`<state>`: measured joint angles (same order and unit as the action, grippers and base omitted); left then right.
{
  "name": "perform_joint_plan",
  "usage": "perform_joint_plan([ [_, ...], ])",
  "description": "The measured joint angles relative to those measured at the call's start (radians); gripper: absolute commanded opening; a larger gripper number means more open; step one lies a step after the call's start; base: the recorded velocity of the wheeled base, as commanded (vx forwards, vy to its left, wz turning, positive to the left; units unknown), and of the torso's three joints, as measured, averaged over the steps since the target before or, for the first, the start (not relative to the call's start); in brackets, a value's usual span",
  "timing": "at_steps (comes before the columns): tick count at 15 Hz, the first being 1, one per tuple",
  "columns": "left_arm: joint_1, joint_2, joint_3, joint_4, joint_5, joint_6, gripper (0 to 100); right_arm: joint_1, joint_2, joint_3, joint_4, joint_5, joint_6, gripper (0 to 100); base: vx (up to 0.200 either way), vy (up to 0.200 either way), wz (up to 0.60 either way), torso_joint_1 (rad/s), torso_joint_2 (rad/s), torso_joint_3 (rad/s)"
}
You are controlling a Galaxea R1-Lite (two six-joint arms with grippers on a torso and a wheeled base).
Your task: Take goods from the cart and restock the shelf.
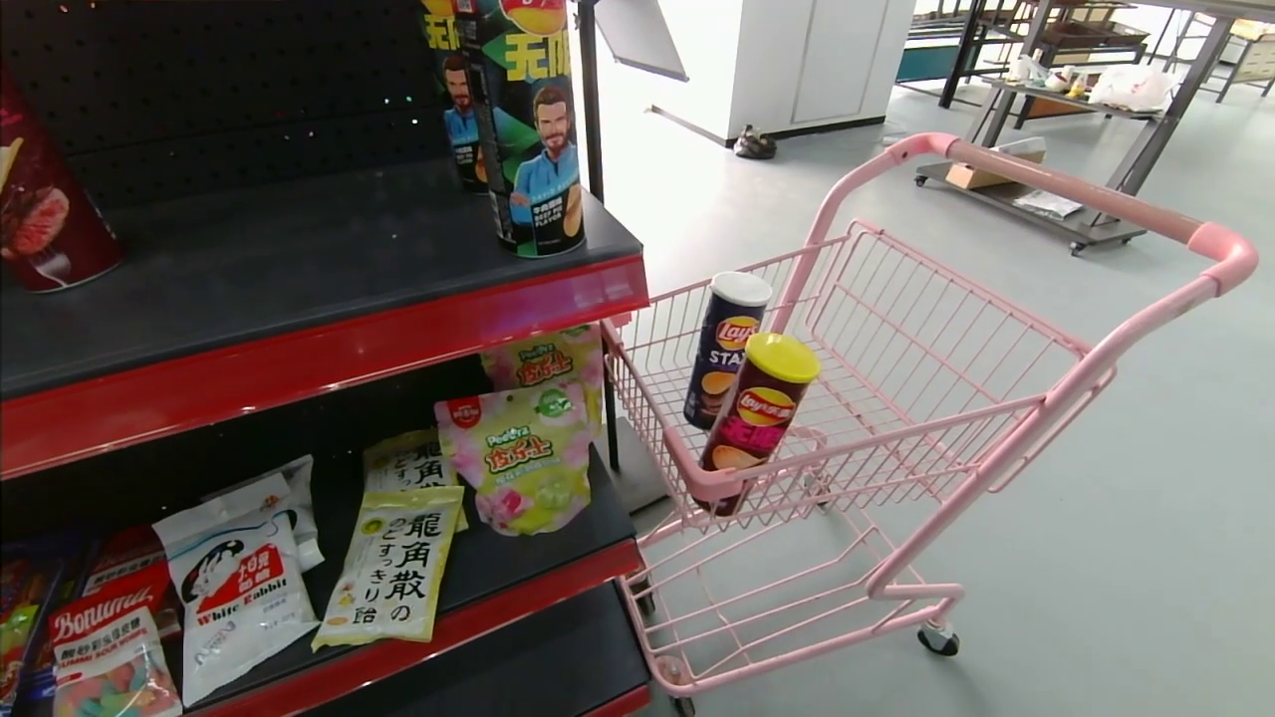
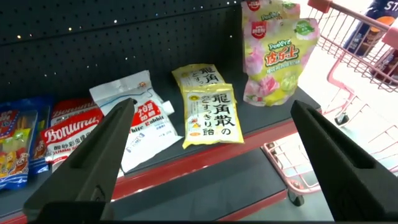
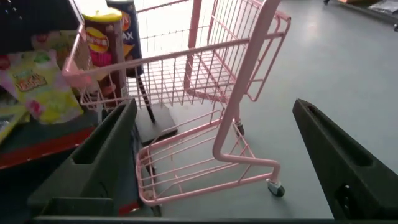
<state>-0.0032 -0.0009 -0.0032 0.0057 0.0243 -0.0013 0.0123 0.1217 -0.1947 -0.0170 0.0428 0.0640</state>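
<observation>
A pink cart (image 1: 926,329) stands right of the shelf unit. Two chip cans stand in its basket: a maroon can with a yellow lid (image 1: 757,418) at the near corner and a dark blue can with a white lid (image 1: 722,349) behind it. The same cans (image 3: 106,43) appear in the right wrist view. On the upper shelf (image 1: 299,259) stand green-and-black chip cans (image 1: 533,129) at the right end. My left gripper (image 2: 211,162) is open, facing the lower shelf with its snack bags (image 2: 211,115). My right gripper (image 3: 217,168) is open, low beside the cart's frame (image 3: 236,112).
A red can (image 1: 40,199) stands at the upper shelf's left end. Snack bags (image 1: 518,448) fill the lower shelf. Behind the cart are metal racks (image 1: 1056,119) and a white cabinet (image 1: 807,60). Bare grey floor (image 1: 1126,548) lies right of the cart.
</observation>
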Motion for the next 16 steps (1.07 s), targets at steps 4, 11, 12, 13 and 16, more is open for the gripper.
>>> perform_joint_plan([
  [4, 0.000, 0.000, 0.000, 0.000, 0.002, 0.000, 100, 0.080, 0.481, -0.279, -0.180, 0.066, 0.045, 100, 0.000, 0.000, 0.00, 0.000, 0.00, 0.000],
  [11, 0.000, 0.000, 0.000, 0.000, 0.003, 0.000, 100, 0.216, 1.244, -0.388, -0.621, 0.272, 0.042, 100, 0.000, 0.000, 0.00, 0.000, 0.00, 0.000],
  [12, 0.000, 0.000, 0.000, 0.000, 0.003, 0.000, 100, 0.233, 1.311, -0.392, -0.659, 0.290, 0.040, 100, 0.000, 0.000, 0.00, 0.000, 0.00, 0.000],
  [13, 0.000, 0.000, 0.000, 0.000, 0.003, 0.000, 100, 0.246, 1.376, -0.394, -0.710, 0.313, 0.040, 100, 0.000, 0.000, 0.00, 0.000, 0.00, 0.000],
  [16, 0.000, 0.000, 0.000, 0.000, 0.003, 0.000, 100, 0.281, 1.508, -0.396, -0.791, 0.360, 0.040, 100, 0.000, 0.000, 0.00, 0.000, 0.00, 0.000],
])
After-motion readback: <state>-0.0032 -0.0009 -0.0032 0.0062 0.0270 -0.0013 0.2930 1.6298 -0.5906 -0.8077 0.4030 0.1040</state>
